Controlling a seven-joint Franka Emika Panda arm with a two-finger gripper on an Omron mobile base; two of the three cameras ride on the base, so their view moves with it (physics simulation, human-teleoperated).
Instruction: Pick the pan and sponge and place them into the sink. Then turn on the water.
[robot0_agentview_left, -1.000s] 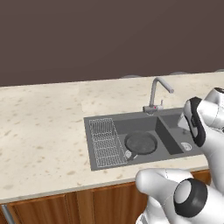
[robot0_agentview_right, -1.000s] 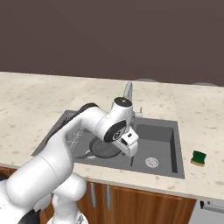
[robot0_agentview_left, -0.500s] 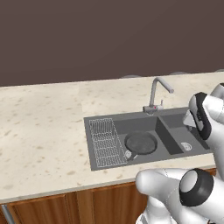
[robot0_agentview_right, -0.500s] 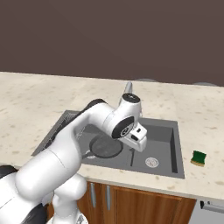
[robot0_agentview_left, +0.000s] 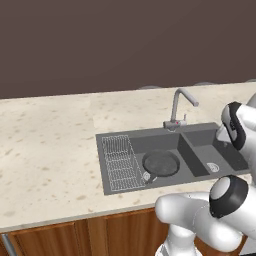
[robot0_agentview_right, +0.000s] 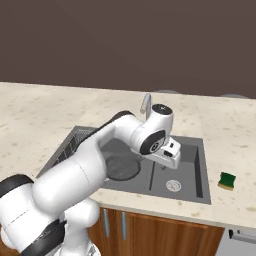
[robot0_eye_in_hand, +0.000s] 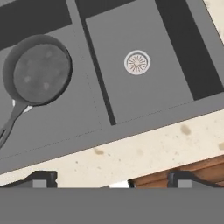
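Observation:
The pan (robot0_eye_in_hand: 39, 70) lies flat in the left basin of the sink (robot0_eye_in_hand: 144, 96), with its handle toward the basin's front. It also shows as the pan (robot0_agentview_left: 161, 163) beside the wire rack (robot0_agentview_left: 120, 162). The sponge (robot0_agentview_right: 228, 180) rests on the counter to the right of the sink (robot0_agentview_right: 192, 165). My gripper (robot0_eye_in_hand: 113, 180) hangs open and empty above the sink's front rim, over the right basin side and apart from the pan. The water is out of view at the faucet (robot0_agentview_left: 180, 107).
A speckled beige counter (robot0_agentview_left: 50, 145) surrounds the sink, and a dark wall runs behind it. Wooden cabinet fronts (robot0_agentview_right: 165, 230) lie below the front edge. My own arm crosses over the left basin in the right base view and hides part of the pan.
My hand has swung to the right, from over the pan in the left basin toward the right basin. The jaws stayed open. The pan and the sponge have not moved.

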